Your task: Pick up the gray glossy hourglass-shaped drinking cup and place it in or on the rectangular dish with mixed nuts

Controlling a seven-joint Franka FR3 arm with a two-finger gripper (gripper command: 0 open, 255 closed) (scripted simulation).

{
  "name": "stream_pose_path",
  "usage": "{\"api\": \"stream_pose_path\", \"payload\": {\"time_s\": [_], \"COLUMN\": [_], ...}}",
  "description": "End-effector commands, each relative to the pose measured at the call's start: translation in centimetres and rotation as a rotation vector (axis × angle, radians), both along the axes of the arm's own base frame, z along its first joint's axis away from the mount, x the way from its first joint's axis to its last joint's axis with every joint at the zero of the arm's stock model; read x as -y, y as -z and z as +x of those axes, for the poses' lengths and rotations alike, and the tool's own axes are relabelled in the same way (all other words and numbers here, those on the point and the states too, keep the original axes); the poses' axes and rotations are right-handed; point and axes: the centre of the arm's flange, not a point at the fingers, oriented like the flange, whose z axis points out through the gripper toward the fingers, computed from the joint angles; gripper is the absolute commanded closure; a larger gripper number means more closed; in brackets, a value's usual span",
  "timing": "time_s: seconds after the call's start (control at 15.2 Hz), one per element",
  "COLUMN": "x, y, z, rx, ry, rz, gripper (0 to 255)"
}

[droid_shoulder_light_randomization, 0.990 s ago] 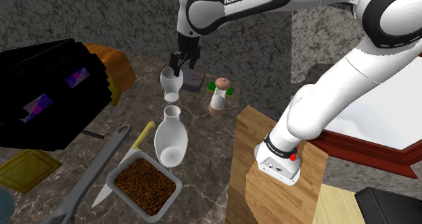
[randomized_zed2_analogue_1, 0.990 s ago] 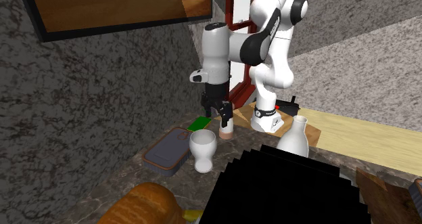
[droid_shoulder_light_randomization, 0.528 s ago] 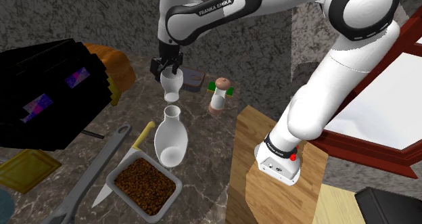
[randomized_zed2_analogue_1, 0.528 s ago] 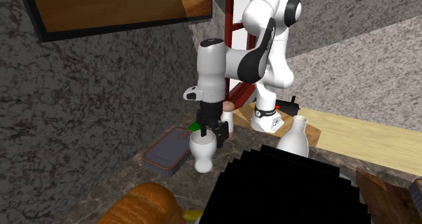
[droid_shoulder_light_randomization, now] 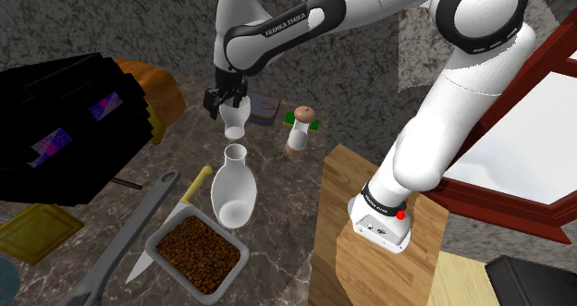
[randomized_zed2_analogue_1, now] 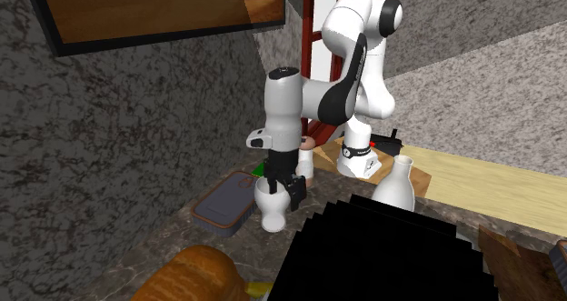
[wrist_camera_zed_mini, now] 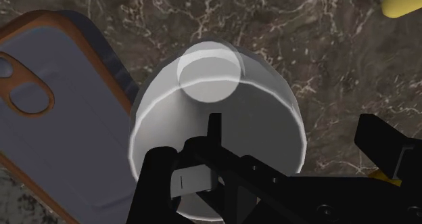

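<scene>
The pale grey glossy hourglass cup [droid_shoulder_light_randomization: 235, 121] stands upright on the dark marbled counter, and the second exterior view shows this cup [randomized_zed2_analogue_1: 272, 208] beside a flat slab. My gripper [droid_shoulder_light_randomization: 227, 100] is down at its rim, open. From the wrist, the cup [wrist_camera_zed_mini: 216, 101] lies straight below, one finger [wrist_camera_zed_mini: 177, 178] over its mouth and the other finger [wrist_camera_zed_mini: 389, 155] outside its wall. Neither finger visibly presses the wall. The rectangular dish [droid_shoulder_light_randomization: 219, 230] of brown nuts sits nearer the counter's front, past a white carafe.
A white carafe [droid_shoulder_light_randomization: 232, 189] stands between cup and dish. A pepper mill [droid_shoulder_light_randomization: 298, 133] and a grey orange-edged slab [wrist_camera_zed_mini: 54, 107] flank the cup. A knife [droid_shoulder_light_randomization: 171, 226] and grey utensil [droid_shoulder_light_randomization: 116, 244] lie left of the dish. A black blocky mass [droid_shoulder_light_randomization: 65, 128] and a bread loaf [droid_shoulder_light_randomization: 157, 87] sit further left.
My gripper has swung towards the shoulder view's left and come down from behind the cup onto its rim. The fingers stayed open and the cup has not moved.
</scene>
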Motion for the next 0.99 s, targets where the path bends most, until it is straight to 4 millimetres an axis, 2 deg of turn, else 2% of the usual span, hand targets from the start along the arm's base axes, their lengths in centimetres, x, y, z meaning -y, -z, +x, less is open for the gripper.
{"api": "stream_pose_path", "payload": {"time_s": [0.0, 0.33, 0.4, 0.92], "x": [-0.01, -0.01, -0.01, 0.0], "y": [0.09, 0.08, 0.08, 0.07], "z": [0.01, 0.01, 0.01, -0.02], "rx": [0.0, 0.0, 0.0, 0.0], "ry": [0.0, 0.0, 0.0, 0.0], "rz": [0.0, 0.0, 0.0, 0.0], "gripper": [0, 0, 255, 255]}}
